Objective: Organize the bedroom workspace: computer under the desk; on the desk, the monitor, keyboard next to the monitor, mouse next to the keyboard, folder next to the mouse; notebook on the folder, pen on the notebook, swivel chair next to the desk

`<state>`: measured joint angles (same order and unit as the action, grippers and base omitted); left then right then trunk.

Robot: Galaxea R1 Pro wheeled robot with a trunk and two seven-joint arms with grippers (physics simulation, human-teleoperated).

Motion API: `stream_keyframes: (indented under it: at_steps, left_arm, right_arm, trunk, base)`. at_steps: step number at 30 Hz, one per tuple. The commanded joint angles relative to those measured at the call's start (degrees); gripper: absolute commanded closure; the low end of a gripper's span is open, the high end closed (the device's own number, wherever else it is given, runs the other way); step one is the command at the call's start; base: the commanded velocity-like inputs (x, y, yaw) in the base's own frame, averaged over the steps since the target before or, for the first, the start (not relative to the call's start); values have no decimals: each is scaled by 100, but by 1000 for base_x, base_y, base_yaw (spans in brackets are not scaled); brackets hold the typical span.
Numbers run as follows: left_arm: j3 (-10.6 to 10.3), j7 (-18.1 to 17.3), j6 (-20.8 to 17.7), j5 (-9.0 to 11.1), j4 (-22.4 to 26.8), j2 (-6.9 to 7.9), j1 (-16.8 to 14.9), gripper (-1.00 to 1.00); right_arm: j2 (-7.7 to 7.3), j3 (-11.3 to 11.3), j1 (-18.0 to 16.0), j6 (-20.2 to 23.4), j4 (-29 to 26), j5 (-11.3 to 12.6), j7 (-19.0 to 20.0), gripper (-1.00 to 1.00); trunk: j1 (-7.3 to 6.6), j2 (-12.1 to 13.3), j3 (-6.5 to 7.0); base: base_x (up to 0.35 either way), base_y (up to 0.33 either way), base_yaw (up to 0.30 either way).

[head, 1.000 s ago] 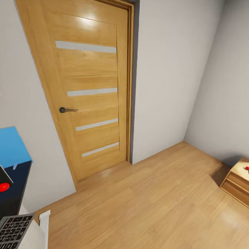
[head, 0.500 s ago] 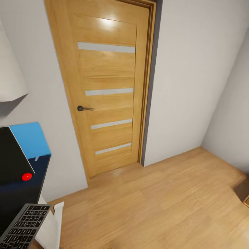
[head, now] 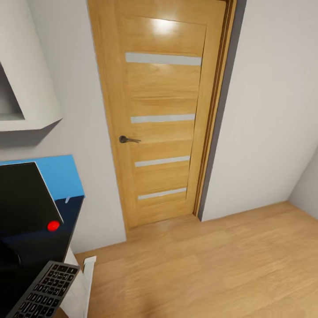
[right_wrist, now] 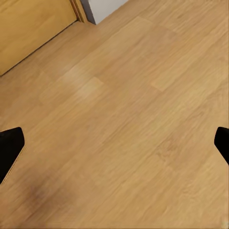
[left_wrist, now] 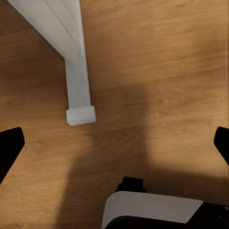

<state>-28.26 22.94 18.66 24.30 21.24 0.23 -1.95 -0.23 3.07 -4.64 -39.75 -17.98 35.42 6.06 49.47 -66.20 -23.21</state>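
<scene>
Head view shows the keyboard (head: 44, 289) lying on the black bench (head: 66, 221) beside the monitor (head: 22, 198), near a wooden door (head: 163, 115). Left claw (left_wrist: 114, 143) and right claw (right_wrist: 114, 143) both gape wide over the floor (right_wrist: 124, 119), holding nothing.

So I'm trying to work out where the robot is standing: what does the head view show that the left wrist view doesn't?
Head view alone: the wooden door with its handle, the monitor, the keyboard on the desk, the blue wall panel and a white shelf.
Left wrist view alone: the left gripper, jaws wide apart over bare floor, and part of the robot's white body.
Shared: the wooden floor and a white desk leg.
</scene>
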Motion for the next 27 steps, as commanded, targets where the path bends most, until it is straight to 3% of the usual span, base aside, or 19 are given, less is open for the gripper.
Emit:
stream_keyframes:
  at_steps: [1,16,27]
  left_arm:
    - [-48,36,23,42,-6,3,-7,-100]
    - [-31,39,15,66,-23,-4,-7,-100]
    - [-14,35,23,81,-23,6,-7,-100]
  right_arm:
    - [-3,30,-4,-24,5,62,27,-100]
    - [1,35,-4,-24,5,62,27,-100]
    - [-2,35,-5,-24,5,62,27,-100]
  trunk:
    - [3,-3,-6]
    - [3,-3,-6]
    - [3,-3,-6]
  base:
    - [327,-87,283]
    - [275,-201,283]
    - [51,-113,283]
